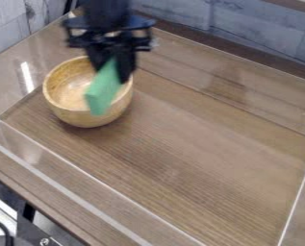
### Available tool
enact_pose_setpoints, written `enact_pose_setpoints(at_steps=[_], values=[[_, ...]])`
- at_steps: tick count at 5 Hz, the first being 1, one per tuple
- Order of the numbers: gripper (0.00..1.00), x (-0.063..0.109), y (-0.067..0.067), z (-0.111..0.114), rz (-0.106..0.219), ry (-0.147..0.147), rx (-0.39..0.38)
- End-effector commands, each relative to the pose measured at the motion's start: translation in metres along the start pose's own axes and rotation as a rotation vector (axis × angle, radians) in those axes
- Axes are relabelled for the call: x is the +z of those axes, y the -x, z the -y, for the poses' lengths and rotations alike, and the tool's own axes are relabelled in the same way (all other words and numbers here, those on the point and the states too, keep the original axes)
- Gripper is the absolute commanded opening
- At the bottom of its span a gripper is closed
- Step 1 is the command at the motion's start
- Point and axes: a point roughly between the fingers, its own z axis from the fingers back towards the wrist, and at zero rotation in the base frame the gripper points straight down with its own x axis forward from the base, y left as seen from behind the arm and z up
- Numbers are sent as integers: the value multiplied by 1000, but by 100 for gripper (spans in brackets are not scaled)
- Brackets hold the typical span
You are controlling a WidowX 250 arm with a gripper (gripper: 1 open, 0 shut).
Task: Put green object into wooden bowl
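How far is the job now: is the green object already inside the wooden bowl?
Done: the gripper is shut on the green object and has it lifted off the table. In hand: the bar hangs over the wooden bowl. Left: lowering and releasing it inside.

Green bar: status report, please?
End effector shut on green bar. Bar hangs over bowl, not released. Nothing in the way.

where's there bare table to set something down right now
Free: the wide stretch of the wooden table right of the wooden bowl, out to the clear walls, and the front strip below the bowl. Crowded: the back left, where the gripper holds the green bar over the bowl.
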Motion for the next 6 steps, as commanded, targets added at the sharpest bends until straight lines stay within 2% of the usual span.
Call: enact_pose_setpoints(at_steps=[1, 3, 4, 5, 6], values=[[0, -11, -6, -20, 34, -3, -10], [0, -31, -22, -25, 47, -17, 1], [0, -33, -38, -43, 57, -29, 40], [100, -34, -46, -58, 60, -38, 74], [100, -30, -53, -69, 62, -36, 114]])
